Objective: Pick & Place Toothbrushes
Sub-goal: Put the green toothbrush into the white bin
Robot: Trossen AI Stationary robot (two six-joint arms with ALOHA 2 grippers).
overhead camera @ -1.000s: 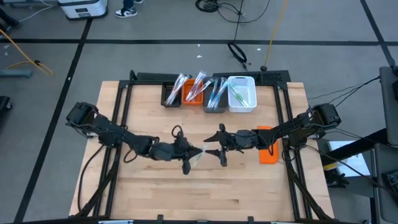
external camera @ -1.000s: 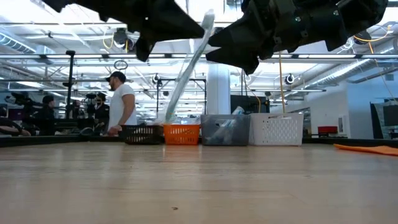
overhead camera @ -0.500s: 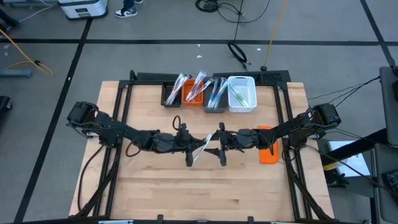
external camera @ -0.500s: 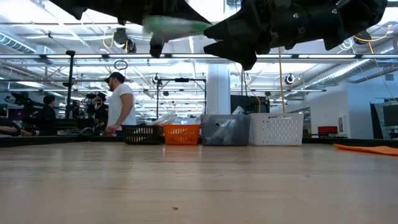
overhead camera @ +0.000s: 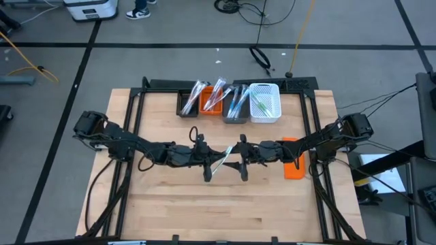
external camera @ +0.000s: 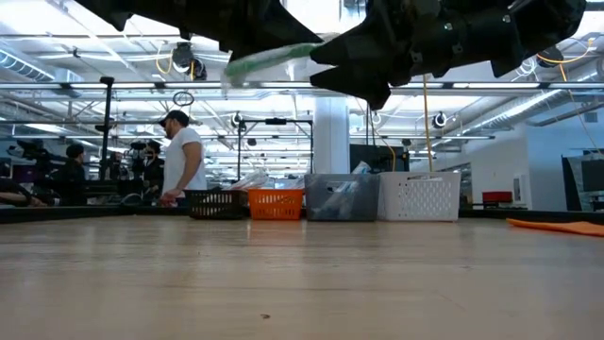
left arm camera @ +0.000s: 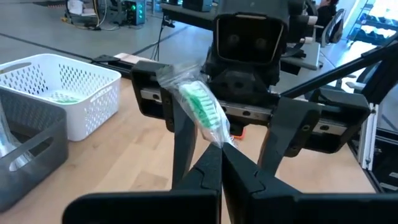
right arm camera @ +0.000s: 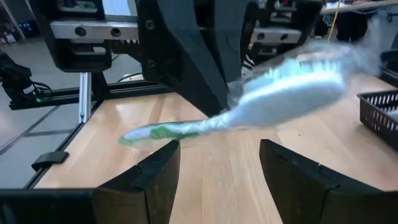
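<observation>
Handover mid-air, centre of high view.
- Left gripper (overhead camera: 208,158) clamped on green toothbrush (overhead camera: 222,158), pinching it near one end only; wrapped brush head (left arm camera: 200,107) stuck out past fingertips.
- Right gripper (overhead camera: 240,160) faced it, fingers (right arm camera: 155,180) spread wide, toothbrush lying between them, no contact visible.
- Risk: thin pinch could let brush pivot or slip when right closed; early left release would drop it onto table (overhead camera: 204,211).
- Farther, upper centre: white bin (overhead camera: 265,103) already held green brushes, likely target; misread colour would mis-sort.
</observation>
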